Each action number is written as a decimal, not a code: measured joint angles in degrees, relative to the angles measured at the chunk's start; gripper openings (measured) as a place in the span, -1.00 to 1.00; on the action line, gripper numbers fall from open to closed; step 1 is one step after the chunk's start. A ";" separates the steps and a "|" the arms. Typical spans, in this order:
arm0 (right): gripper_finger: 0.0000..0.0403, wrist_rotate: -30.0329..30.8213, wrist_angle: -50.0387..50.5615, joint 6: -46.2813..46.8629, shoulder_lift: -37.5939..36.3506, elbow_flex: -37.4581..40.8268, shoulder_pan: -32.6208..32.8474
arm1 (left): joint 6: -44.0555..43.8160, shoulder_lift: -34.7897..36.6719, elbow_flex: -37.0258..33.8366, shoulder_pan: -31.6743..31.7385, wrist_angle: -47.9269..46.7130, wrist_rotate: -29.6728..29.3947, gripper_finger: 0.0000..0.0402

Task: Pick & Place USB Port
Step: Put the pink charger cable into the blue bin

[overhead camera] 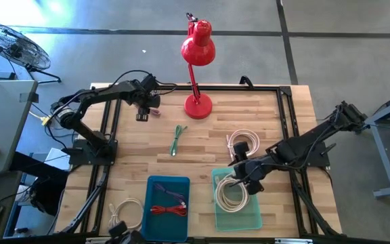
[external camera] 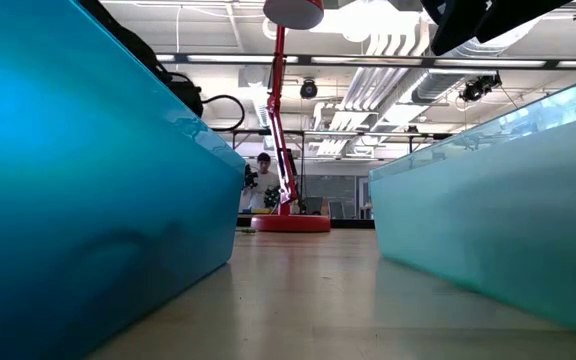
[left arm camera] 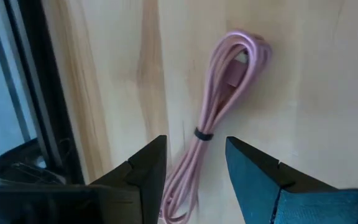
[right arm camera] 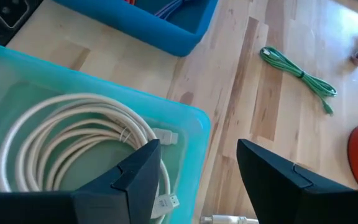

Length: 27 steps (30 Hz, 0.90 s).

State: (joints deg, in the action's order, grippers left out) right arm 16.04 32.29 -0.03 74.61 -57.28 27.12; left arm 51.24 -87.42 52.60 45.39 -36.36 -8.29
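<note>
L gripper hangs over the table's far-left part, beside the red lamp base, fingers parted w/ a narrow gap and nothing between them yet. The pink cable, a tied bundle, lies flat on the wood right under it; its long axis runs straight out from the gap btwn the fingers, so the near end of the bundle sits in line w/ the jaws, tie band just ahead of the tips. L arm is clearly nearer; a straight drop looks enough, I'd judge.

R gripper hovers at the teal bin edge, fingers wide, empty; a white cable is coiled inside. Blue bin sits left of it; green cable lies mid-table.

Hard to tell: the pink cable's lower end is cut off by the fingers, and its plug is tucked in the loop. Low view is blocked by both bins.
</note>
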 joint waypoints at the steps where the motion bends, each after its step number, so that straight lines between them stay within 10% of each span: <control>1: 0.01 -0.16 -0.05 0.00 0.00 0.00 -0.16 | 0.00 0.00 0.00 0.00 0.06 0.02 -0.21; 27: 0.01 -0.17 -0.41 -0.42 0.00 0.00 -0.53 | -0.04 -9.07 0.11 2.28 1.38 0.24 -0.31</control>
State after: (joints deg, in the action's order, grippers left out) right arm 15.87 31.88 -0.45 74.61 -57.28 26.59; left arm 51.21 -96.49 52.71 47.67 -34.98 -8.05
